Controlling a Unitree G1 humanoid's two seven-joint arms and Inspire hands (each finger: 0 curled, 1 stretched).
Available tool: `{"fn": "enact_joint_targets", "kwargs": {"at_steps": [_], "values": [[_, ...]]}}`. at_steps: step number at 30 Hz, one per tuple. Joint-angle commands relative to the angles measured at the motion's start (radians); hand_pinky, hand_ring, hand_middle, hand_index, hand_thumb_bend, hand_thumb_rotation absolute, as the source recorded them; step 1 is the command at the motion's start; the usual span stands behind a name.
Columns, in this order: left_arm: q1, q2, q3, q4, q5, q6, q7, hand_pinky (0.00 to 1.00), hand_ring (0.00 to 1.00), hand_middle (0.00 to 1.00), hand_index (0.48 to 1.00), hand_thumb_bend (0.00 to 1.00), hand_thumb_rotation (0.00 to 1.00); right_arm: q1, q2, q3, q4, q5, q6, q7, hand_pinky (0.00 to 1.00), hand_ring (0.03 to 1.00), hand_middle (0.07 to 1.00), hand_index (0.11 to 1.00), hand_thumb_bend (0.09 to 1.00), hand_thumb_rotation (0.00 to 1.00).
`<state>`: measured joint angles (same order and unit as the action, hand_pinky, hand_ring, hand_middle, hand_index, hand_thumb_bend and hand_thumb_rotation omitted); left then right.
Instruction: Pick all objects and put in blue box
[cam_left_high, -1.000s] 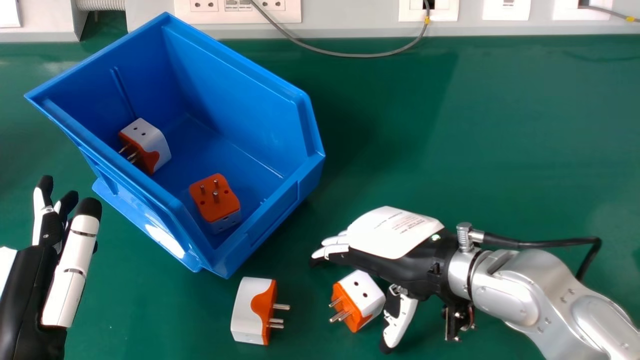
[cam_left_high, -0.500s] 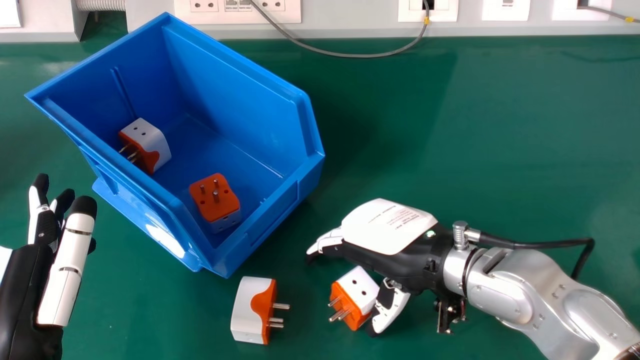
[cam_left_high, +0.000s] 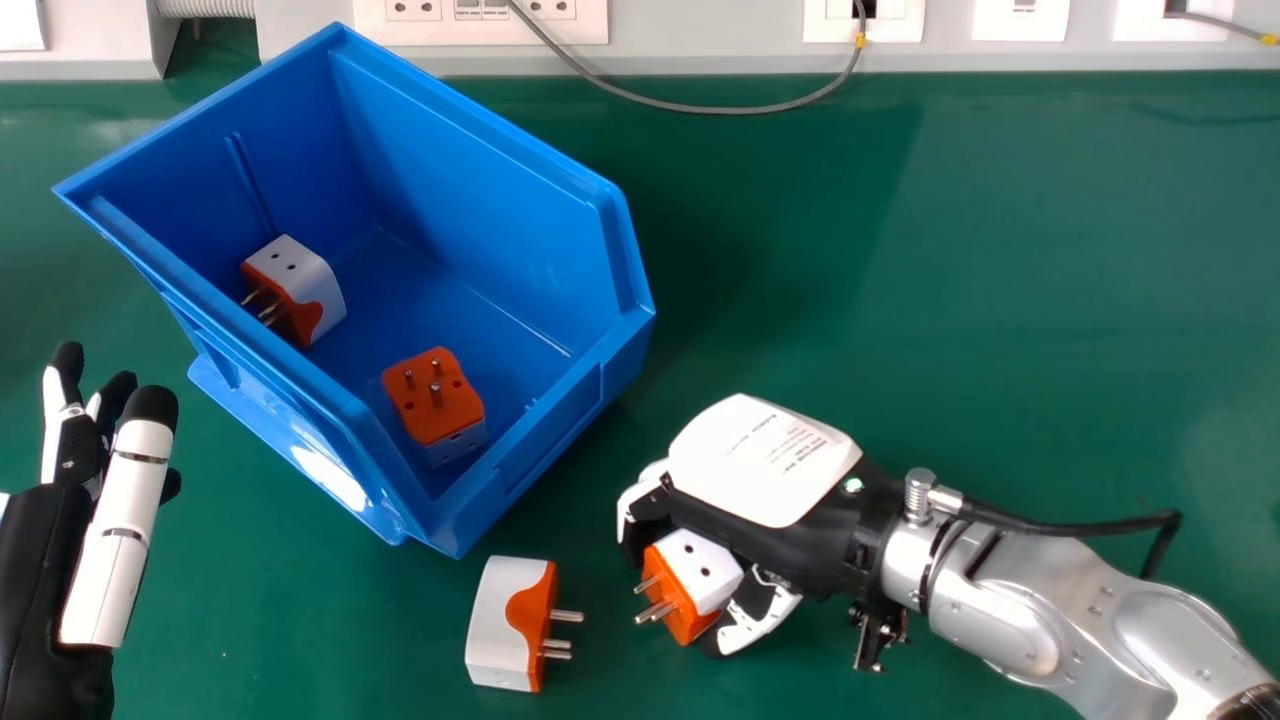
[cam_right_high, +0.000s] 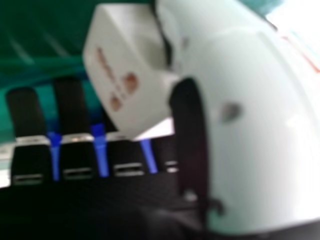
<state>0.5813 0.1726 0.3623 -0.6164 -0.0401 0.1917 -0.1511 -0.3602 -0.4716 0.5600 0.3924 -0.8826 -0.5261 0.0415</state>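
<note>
Four adapters show: an orange-faced adapter (cam_left_high: 435, 400) and a white-topped adapter (cam_left_high: 300, 288) inside the blue box (cam_left_high: 460, 200), a loose adapter (cam_left_high: 500, 625) on its near side, and a held adapter (cam_left_high: 704, 570) right of that, pinched between the right hand's (cam_left_high: 800, 535) thumb and curled fingers. One printed label (cam_left_high: 770, 460) covers that hand's back. Left of the box's near side, the left hand (cam_left_high: 55, 560) has straight fingers. Green table (cam_left_high: 950, 250) extends right of the box.

No lettering is clear enough to read.
</note>
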Motion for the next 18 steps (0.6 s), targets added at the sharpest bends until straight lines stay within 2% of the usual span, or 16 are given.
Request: {"fn": "enact_joint_targets", "kwargs": {"at_steps": [1, 8, 12, 18], "values": [[-0.004, 0.009, 0.007, -0.015, 0.002, -0.008, -0.001, 0.89, 0.96, 0.99, 1.0, 0.42, 0.99, -0.035, 0.003, 0.0, 0.007, -0.007, -0.021, -0.041, 0.41, 0.512, 0.546, 0.537, 0.487, 0.02], [-0.006, 0.011, 0.013, -0.019, -0.005, 0.0, -0.002, 0.89, 0.96, 0.99, 1.0, 0.41, 0.99, -0.049, 0.009, 0.003, 0.031, -0.043, -0.029, -0.108, 0.38, 0.474, 0.505, 0.518, 0.493, 0.01], [-0.008, 0.011, 0.011, -0.019, 0.0, 0.004, 0.0, 0.89, 0.96, 0.99, 1.0, 0.41, 0.99, -0.048, 0.008, -0.002, 0.021, -0.063, -0.015, -0.134, 0.37, 0.454, 0.493, 0.507, 0.495, 0.01], [-0.01, 0.014, 0.011, -0.012, 0.007, -0.001, 0.0, 0.89, 0.96, 0.99, 1.0, 0.41, 0.99, -0.042, 0.006, -0.011, -0.001, -0.059, 0.002, -0.138, 0.36, 0.44, 0.487, 0.501, 0.497, 0.0]]}}
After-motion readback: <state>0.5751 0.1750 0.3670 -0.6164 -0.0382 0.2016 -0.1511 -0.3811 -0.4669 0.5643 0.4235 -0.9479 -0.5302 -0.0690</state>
